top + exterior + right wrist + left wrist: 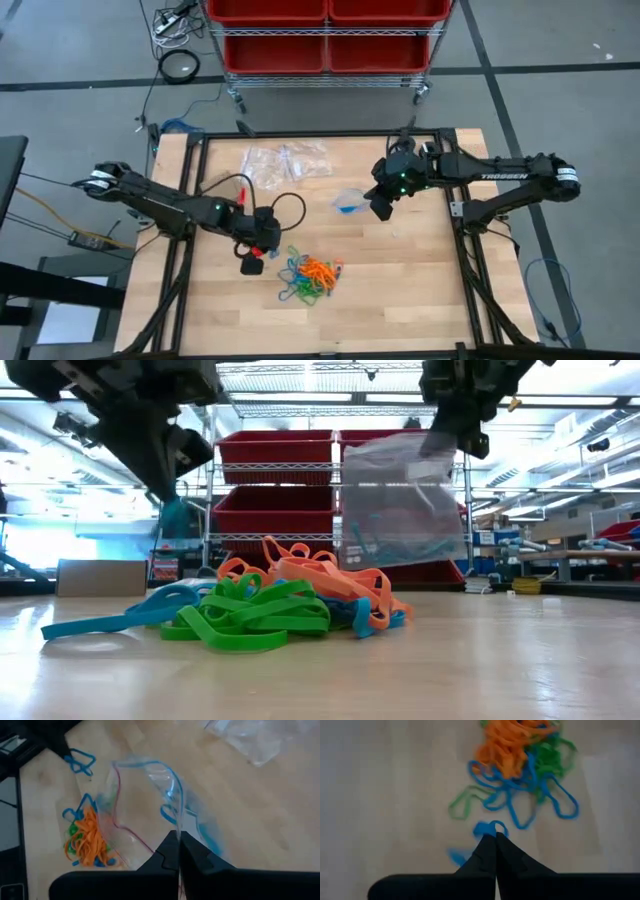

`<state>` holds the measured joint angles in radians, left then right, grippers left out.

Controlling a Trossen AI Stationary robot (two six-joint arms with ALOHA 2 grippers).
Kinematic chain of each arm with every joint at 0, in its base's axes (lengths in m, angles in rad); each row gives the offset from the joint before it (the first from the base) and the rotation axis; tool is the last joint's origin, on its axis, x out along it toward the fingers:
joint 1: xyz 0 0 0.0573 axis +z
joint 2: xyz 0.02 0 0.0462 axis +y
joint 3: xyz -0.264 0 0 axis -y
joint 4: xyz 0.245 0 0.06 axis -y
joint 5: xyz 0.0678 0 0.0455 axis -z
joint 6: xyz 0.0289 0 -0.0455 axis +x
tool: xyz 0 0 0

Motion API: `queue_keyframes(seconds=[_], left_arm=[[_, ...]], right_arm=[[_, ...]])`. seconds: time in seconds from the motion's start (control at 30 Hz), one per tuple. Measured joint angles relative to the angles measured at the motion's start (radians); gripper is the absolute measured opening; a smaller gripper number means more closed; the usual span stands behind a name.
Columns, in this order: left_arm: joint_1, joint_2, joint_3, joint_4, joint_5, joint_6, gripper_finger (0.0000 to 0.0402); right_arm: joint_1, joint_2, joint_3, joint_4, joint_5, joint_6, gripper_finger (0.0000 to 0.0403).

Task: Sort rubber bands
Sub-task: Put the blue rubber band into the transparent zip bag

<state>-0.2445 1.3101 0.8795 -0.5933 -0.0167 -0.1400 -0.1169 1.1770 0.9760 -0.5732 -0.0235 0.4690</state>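
A: So, nearest the table's front edge, what lies there?
B: A tangled pile of rubber bands (312, 274), orange, green and blue, loose on the wooden table (420, 290)
A: And the left gripper (252, 262)?
B: Just beside the pile, lifted off the wood, its fingers pressed together on a blue rubber band (490, 828) that dangles from the tips
A: Farther back?
B: The right gripper (380, 206) hangs above the table's middle, fingers clamped on the rim of a clear bag (150, 810) with blue bands inside
A: Beyond that?
B: More clear bags (285, 162) lie flat near the far edge; behind the table, a rack holds red bins (325, 30)
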Motion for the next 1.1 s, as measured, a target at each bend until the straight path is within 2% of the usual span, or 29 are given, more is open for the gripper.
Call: queue_keyframes(seconds=[0.2, 0.83, 1.1], left_arm=[[0.009, 0.002, 0.001, 0.05, -0.039, 0.005, 0.0001], [0.015, 0.013, 0.001, 0.121, -0.045, -0.001, 0.0027], [0.013, 0.029, 0.001, 0.133, -0.039, 0.021, 0.0007]], right_arm=[[0.0, -0.001, -0.005, 0.02, -0.004, 0.0, 0.0], [0.0, -0.006, -0.005, 0.026, -0.008, 0.0, 0.0], [0.0, -0.006, -0.005, 0.026, -0.008, -0.001, 0.0]])
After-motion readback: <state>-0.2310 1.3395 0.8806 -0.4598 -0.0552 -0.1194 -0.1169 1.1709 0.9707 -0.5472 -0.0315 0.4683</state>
